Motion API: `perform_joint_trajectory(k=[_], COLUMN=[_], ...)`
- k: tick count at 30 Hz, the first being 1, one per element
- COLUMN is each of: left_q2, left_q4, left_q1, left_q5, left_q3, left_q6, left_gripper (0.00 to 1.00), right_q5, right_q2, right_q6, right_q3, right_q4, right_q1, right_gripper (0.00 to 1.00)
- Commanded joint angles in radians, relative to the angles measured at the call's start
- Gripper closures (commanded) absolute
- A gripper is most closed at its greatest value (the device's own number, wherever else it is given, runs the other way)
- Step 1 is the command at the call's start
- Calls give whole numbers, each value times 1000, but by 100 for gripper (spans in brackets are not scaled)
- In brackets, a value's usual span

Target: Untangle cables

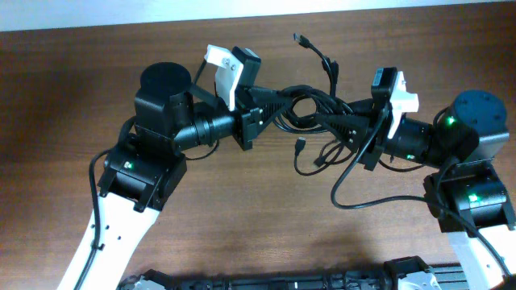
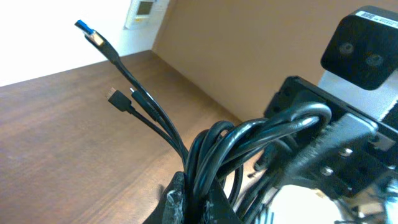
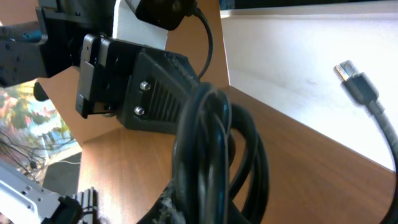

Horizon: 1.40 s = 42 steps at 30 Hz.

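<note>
The cables (image 1: 305, 106) are a tangled black bundle held above the wooden table between my two grippers. My left gripper (image 1: 264, 109) is shut on the bundle's left side, and strands pass between its fingers (image 2: 177, 199). My right gripper (image 1: 345, 122) is closed around the right side of the coil (image 3: 211, 143). One cord rises to a plug (image 1: 299, 38) near the far edge. A loose loop with a small plug (image 1: 299, 145) hangs in the air below the bundle. In the left wrist view, several plug ends (image 2: 93, 36) fan out upward.
The table's far edge (image 1: 363, 14) meets a white surface. A thicker black wire (image 1: 355, 197) from the right arm loops over the table at front right. A black rail (image 1: 266, 280) runs along the front edge.
</note>
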Motion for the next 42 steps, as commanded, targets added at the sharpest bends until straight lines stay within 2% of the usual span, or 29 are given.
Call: perform_joint_trajectory(k=[1,5,7,10,13,14,22,27,30,31,36,38,42], left_q2=[-2,-5,-9,-14,-20,-23,-34,-40,-42,-42,-42,-42,-42], left_q4=[14,14,14,14,14,14,13,7,6,6,6,7,10], left_q1=[6,6,6,6,6,6,6,6,6,6,6,6,6], left_q5=[-83,-106,-130,-176,-204,-227,-288,-289,-326,-339,-378,-432,-529], left_q3=[12,12,12,12,12,12,12,12,12,12,12,12,12], left_q6=[66,77,99,99,99,99,103,202,211,210,180,92,-167], left_gripper=[100,100,100,100,100,100,100,100,100,100,100,100,100], right_q5=[32,115,161,225,315,367,505,555,555,548,510,510,454], right_q2=[-8,-8,-8,-8,-8,-8,-10,-10,-10,-10,-10,-10,-10], right_q6=[-3,-3,-3,-6,-7,-7,-7,-7,-6,-6,-6,-5,-2], right_q3=[5,5,5,5,5,5,5,5,5,5,5,5,5], right_q4=[-33,-91,-119,-154,-213,-251,-341,-366,-369,-369,-369,-369,-364], right_q1=[1,1,1,1,1,1,1,1,1,1,1,1,1], right_gripper=[86,76,64,63,80,96,96,96,96,94,45,39,21])
